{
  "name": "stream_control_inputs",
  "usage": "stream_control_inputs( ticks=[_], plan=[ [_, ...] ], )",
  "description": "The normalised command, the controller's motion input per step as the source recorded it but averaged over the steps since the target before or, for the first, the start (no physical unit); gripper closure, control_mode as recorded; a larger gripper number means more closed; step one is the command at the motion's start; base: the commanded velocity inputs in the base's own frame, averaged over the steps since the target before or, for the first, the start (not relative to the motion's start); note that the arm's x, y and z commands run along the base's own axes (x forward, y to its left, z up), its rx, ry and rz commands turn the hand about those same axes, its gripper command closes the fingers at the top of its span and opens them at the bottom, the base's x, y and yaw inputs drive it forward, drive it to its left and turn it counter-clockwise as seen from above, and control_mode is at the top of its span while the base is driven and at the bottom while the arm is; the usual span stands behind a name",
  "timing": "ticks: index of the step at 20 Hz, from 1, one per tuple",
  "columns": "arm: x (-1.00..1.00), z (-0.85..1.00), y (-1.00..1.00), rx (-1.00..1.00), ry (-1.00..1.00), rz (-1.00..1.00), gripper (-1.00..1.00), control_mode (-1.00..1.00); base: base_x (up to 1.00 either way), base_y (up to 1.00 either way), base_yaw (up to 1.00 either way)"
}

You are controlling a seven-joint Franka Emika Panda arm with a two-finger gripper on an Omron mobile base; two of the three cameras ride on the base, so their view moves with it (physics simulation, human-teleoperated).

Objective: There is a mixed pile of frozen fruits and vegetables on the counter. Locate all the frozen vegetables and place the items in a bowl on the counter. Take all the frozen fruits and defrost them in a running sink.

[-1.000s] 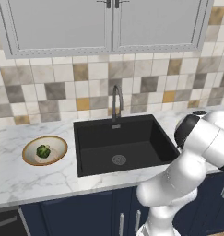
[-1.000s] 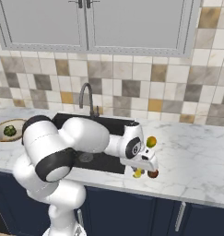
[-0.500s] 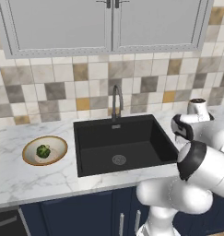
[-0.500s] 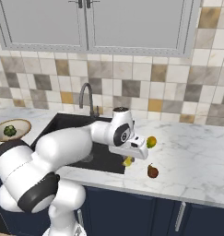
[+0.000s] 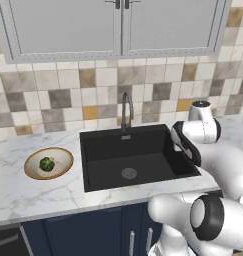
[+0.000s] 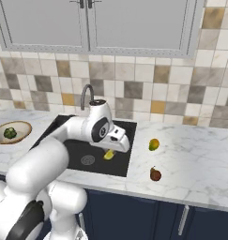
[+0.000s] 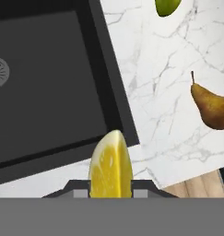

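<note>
The gripper (image 7: 110, 192) is clenching a yellow lemon-like wedge (image 7: 110, 163) above the sink (image 7: 44, 83), while the brown pear (image 7: 210, 107) is lying on the counter (image 7: 164, 78) at its three o'clock.

pear (image 7: 210, 107): cut by right edge | green fruit (image 7: 167, 6): cut by top edge

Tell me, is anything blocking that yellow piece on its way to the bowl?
Nothing visible does. The gripper holds the yellow piece over the sink; between it and the bowl, which holds the broccoli, lie open basin and bare counter.
</note>
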Motion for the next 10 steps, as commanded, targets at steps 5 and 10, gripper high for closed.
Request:
stream_control_inputs(
  ticks=[5, 10],
  plan=[
    [0.0, 0.21, 0.78, 0.07, -0.08, 0.05, 1.0, -1.0, 0.0, 0.0, 0.0],
    [0.0, 0.1, 0.87, 0.06, -0.07, 0.05, 1.0, -1.0, 0.0, 0.0, 0.0]
  ],
)
